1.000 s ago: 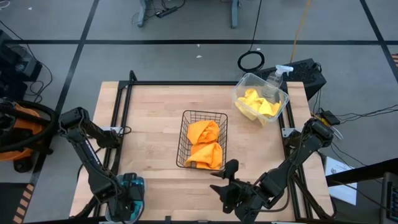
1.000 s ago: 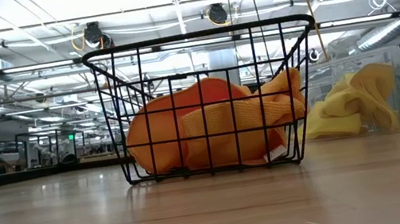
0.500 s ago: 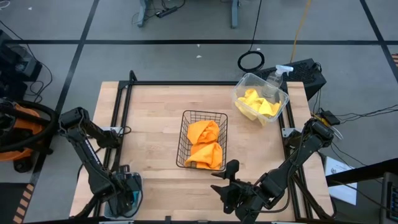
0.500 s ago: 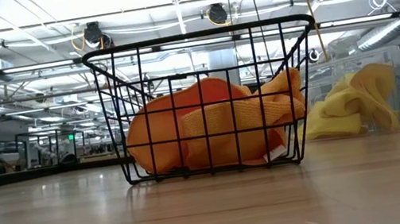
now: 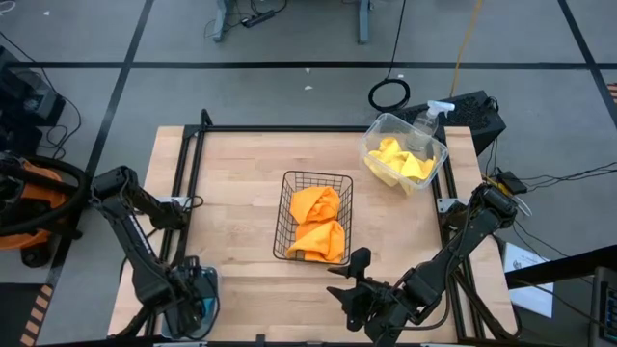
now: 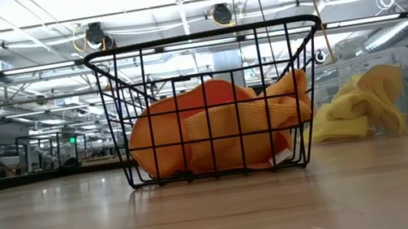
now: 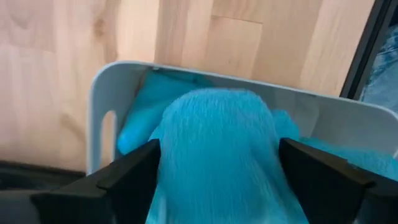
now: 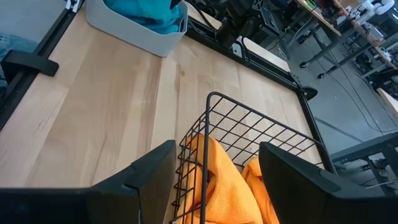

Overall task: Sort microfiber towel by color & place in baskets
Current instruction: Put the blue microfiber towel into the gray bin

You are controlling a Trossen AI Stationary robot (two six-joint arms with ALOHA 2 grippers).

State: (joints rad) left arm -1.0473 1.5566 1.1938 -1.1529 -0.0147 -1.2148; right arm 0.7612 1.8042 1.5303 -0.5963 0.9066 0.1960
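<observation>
The pale grey-blue tray (image 7: 118, 87) sits at the table's near-left corner (image 5: 200, 280) and holds teal towels (image 7: 217, 143), also seen in the right wrist view (image 8: 146, 12). My left gripper (image 7: 217, 186) hangs over the tray (image 5: 188, 294), open, with a finger on each side of the top towel. The black wire basket (image 5: 313, 217) at mid-table holds two orange towels (image 6: 216, 137). The clear tub (image 5: 405, 152) at the far right holds yellow towels (image 5: 400, 162). My right gripper (image 5: 352, 280) waits open, just near of the basket (image 8: 249, 137). My left gripper comes from above with its open fingers (image 7: 124, 180) on either side of the hump of the top teal towel (image 7: 217, 124). I cannot tell whether they touch the cloth. The towel lies in the tray.
A clear spray bottle with a white trigger (image 5: 434, 114) stands in the tub at the far-right corner. Black frame rails run along the table's left, far and right edges. Bare wood lies left of the basket and between basket and tub.
My left gripper has shifted a little toward the table's far edge over the tray in the first half second, then kept still. In the high view less of the teal cloth shows beside it than before.
</observation>
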